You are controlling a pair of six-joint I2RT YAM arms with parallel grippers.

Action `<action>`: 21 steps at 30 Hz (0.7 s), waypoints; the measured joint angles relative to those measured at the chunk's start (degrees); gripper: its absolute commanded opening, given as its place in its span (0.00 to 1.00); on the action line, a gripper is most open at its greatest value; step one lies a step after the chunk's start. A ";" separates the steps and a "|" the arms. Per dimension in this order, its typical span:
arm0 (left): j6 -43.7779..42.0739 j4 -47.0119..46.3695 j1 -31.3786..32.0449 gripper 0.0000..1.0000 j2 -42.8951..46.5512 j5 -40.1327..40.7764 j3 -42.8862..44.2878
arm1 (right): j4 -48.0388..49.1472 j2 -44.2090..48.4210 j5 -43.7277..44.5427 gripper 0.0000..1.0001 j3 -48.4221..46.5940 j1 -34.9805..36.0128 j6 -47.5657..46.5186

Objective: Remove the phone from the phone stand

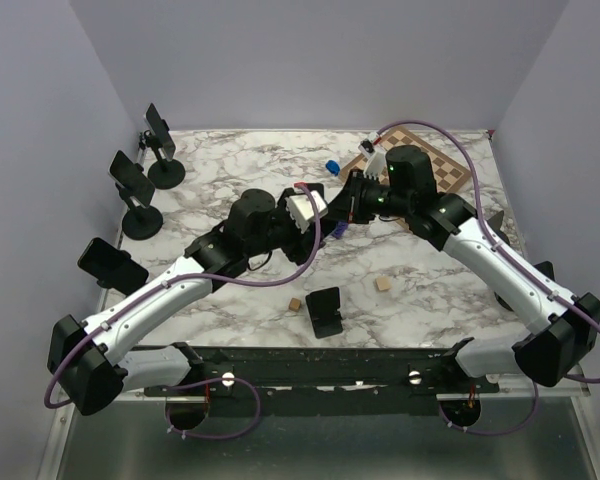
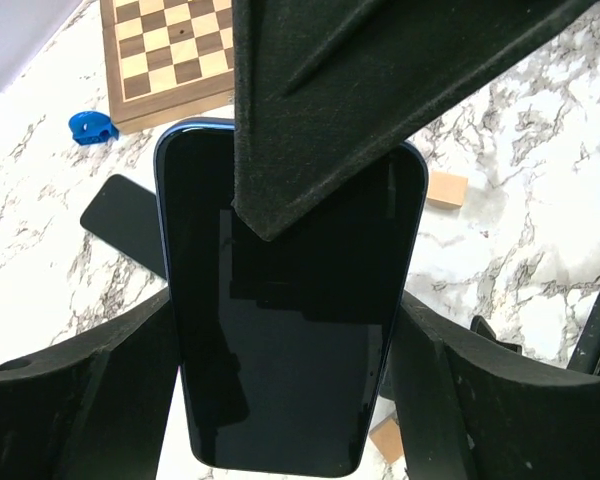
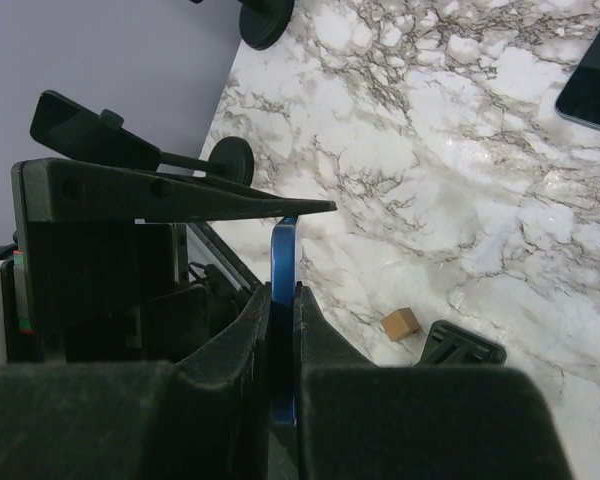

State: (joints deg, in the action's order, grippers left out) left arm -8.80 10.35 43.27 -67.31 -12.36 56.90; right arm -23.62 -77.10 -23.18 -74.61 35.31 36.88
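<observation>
Phone (image 2: 290,300) off phone stand (image 1: 323,312), aloft beyond it. Right gripper (image 3: 283,300) closed on phone's faces. Left gripper (image 2: 285,380) straddles its long edges, length along fingers; clamped or not, cannot tell.

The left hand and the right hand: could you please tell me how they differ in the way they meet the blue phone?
The right hand is shut on the phone, front and back; the left hand stands wide, straddling its long sides. The right hand's grip is plain; whether the left hand presses the phone I cannot tell. Both meet the same phone.
</observation>
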 measured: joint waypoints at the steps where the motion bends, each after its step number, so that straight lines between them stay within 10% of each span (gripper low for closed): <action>1: -0.04 0.04 0.04 0.64 0.00 0.00 0.00 | 0.00 0.07 0.00 0.01 0.02 0.00 0.00; 6: 0.00 0.79 0.17 0.28 -0.26 0.15 0.85 | 0.04 0.44 0.24 0.04 0.04 0.09 0.02; 9: 0.02 1.60 0.37 0.04 -0.33 0.66 1.36 | 0.02 0.68 0.92 0.56 0.20 0.37 -0.04; 10: 0.11 1.84 0.39 0.00 -0.35 0.92 1.51 | 0.07 0.68 1.03 0.94 0.22 0.42 0.31; 11: 0.28 1.99 0.42 0.00 -0.44 1.70 1.53 | 0.11 0.74 1.07 1.00 0.31 0.48 0.74; 21: 3.87 1.66 0.33 0.00 -1.73 8.63 0.68 | -3.65 6.80 14.95 1.00 0.24 1.11 0.55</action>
State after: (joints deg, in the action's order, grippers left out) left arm -4.93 12.01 43.59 -69.04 -3.73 57.58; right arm -27.27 -70.30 -8.23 -74.37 36.42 37.43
